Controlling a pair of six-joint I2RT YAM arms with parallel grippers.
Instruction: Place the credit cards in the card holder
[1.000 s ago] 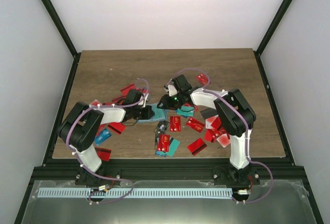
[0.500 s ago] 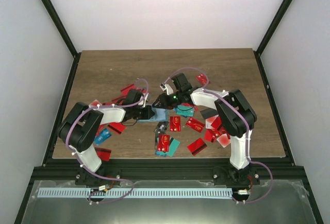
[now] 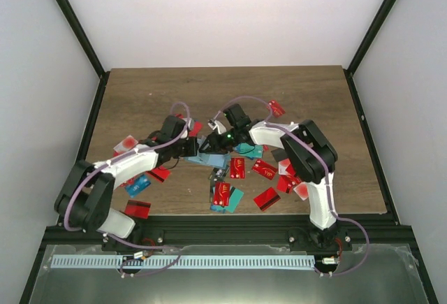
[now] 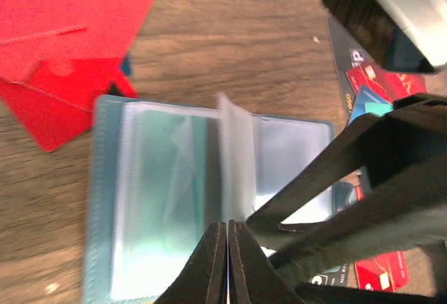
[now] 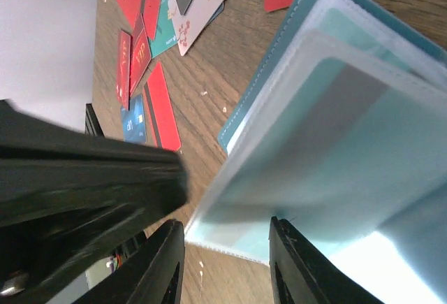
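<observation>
Pinching card holder (image 4: 174, 178) sleeve (image 4: 236, 154), left fingers (image 4: 209, 269) together, right fingers (image 5: 162, 269) spread apart

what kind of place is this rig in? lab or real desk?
Likely a lab robot cell: plain white walls and black frame posts box in a wooden table, two arms bolted at its near edge, credit cards scattered round an open card holder.

Place: we take this for a robotics lab cell.
Walls: we see white panels (image 3: 230, 17) set in black frame posts (image 3: 73, 21).
Desk: wood-grain desk (image 3: 140, 94), with the left arm (image 3: 133, 168) and right arm (image 3: 307, 157) bolted to a black rail (image 3: 223, 233).
</observation>
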